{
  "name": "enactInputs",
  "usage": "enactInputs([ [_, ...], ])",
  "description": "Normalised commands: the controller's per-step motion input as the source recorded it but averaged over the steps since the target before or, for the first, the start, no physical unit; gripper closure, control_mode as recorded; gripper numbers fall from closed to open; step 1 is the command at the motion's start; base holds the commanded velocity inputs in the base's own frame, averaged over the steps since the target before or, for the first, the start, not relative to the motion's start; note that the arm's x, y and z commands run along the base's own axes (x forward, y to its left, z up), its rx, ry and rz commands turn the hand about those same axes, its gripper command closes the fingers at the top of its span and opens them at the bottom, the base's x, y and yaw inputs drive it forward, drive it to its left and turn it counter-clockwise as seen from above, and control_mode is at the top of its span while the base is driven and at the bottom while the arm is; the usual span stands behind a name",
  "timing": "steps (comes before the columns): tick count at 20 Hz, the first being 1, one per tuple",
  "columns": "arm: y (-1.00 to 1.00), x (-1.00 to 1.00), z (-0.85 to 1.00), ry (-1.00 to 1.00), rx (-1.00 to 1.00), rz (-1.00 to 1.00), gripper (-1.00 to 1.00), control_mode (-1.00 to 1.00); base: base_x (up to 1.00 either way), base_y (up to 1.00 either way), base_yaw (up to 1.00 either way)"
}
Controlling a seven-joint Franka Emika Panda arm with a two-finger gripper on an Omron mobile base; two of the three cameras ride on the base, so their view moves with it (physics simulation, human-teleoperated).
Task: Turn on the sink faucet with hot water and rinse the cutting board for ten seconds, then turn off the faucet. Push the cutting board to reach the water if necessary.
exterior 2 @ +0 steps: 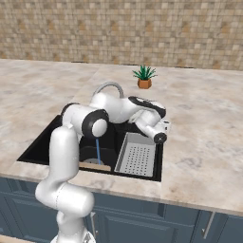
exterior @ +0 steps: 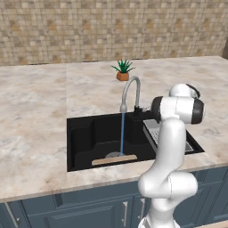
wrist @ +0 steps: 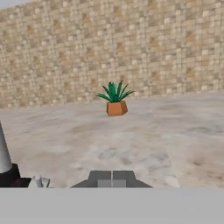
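The sink faucet (exterior: 132, 88) arches over the black sink (exterior: 84, 133), and a thin blue stream of water (exterior: 122, 133) falls from its spout. The stream lands on the far edge of the light-tan cutting board (exterior: 114, 159), which lies flat on the basin floor near the front wall. In the right base view the water (exterior 2: 98, 151) and the cutting board (exterior 2: 91, 166) show behind my arm. My gripper (wrist: 112, 178) is shut on nothing, level with the counter just right of the faucet's dark base (wrist: 9, 176), pointing at the back wall.
A grey perforated tray (exterior 2: 137, 156) fills the sink's right side. A small potted plant (exterior: 123, 70) stands on the marble counter (exterior: 35, 111) behind the faucet. A tiled wall closes off the back.
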Motion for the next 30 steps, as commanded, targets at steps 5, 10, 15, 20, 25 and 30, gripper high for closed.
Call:
enactInputs([
  [5, 0.29, -0.09, 0.0, 0.0, 0.0, 0.1, 1.0, -1.0, 0.0, 0.0, 0.0],
  [10, 0.38, 0.0, 0.0, 0.0, 0.0, 0.04, 1.0, -1.0, 0.0, 0.0, 0.0],
  [15, 0.31, 0.0, -0.01, -0.01, 0.0, 0.1, 1.0, -1.0, 0.0, 0.0, 0.0],
  [20, 0.05, -0.08, -0.03, -0.01, 0.0, 0.15, 1.0, -1.0, 0.0, 0.0, 0.0],
  [25, 0.0, 0.0, 0.0, 0.0, 0.0, 0.08, 1.0, -1.0, 0.0, 0.0, 0.0],
  [30, 0.02, 0.0, -0.06, 0.0, 0.0, 0.03, 1.0, -1.0, 0.0, 0.0, 0.0],
])
